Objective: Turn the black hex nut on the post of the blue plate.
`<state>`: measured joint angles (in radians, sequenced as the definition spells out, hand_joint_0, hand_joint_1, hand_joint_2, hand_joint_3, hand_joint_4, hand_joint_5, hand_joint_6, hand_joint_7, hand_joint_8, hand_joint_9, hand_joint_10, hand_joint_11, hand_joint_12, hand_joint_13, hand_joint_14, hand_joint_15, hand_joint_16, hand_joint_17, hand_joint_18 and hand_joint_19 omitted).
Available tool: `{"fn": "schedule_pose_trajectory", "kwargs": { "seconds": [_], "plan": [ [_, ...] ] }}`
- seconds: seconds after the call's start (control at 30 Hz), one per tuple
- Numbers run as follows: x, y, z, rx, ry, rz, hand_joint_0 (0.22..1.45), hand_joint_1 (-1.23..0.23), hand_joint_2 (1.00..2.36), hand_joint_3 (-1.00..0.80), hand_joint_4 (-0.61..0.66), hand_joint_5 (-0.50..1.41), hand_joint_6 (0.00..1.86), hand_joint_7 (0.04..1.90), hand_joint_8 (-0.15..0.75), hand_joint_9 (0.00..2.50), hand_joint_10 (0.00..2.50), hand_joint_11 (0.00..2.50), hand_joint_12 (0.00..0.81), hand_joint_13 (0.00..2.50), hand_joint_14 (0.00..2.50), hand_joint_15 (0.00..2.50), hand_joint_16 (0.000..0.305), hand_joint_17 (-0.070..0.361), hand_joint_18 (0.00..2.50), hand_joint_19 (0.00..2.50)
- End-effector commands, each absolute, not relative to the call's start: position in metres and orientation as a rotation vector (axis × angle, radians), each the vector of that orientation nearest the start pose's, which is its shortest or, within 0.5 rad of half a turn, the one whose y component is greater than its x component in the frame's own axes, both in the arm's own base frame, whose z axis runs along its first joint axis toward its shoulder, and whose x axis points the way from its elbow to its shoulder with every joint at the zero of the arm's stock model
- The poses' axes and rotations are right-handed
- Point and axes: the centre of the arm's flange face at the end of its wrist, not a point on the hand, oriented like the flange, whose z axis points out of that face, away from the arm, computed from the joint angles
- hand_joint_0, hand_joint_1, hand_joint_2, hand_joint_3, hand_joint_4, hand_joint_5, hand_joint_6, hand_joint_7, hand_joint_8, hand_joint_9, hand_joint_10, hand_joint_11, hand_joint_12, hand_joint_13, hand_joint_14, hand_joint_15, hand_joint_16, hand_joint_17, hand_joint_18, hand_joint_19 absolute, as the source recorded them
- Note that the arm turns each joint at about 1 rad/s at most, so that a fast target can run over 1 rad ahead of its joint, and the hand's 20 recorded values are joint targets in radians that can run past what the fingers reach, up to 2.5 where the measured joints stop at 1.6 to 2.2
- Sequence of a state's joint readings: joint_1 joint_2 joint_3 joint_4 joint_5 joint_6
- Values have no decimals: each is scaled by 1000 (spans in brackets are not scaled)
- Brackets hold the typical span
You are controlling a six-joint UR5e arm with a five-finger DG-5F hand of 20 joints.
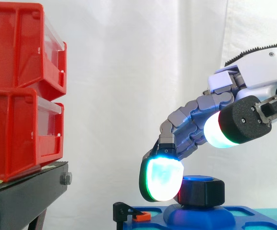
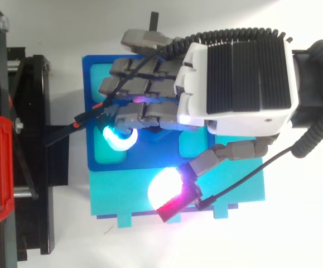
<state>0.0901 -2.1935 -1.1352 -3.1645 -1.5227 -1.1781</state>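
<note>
Arching over the middle of the moulded blue plastic plate (image 1: 253, 218), the hand (image 2: 234, 78) curls its fingers down beside the black hex nut (image 1: 201, 190), which sits on the plate's raised central post. One white-green glowing fingertip (image 1: 161, 179) lies against the nut's side facing the stacked red plastic bins (image 1: 18, 96). The thumb (image 1: 224, 129), its pad white and red, is raised well clear of the nut. The bins sit on a black metal stand (image 1: 23, 196) beyond the plate's left edge.
</note>
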Motion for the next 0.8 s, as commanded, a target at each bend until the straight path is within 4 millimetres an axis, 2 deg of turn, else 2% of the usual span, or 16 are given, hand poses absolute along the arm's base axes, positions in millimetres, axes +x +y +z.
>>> {"fn": "schedule_pose_trajectory", "kwargs": {
  "seconds": [0.0,0.77],
  "plan": [
    [719,-76,317,304,1763,306,472,-316,1000,-500,185,-200,503,874,241,294,0,10,360,176,0,2,55,125,0,0],
    [714,-110,317,294,1759,335,473,-320,1000,-500,182,-200,503,873,243,297,0,10,360,181,0,7,56,125,0,2]
  ]
}}
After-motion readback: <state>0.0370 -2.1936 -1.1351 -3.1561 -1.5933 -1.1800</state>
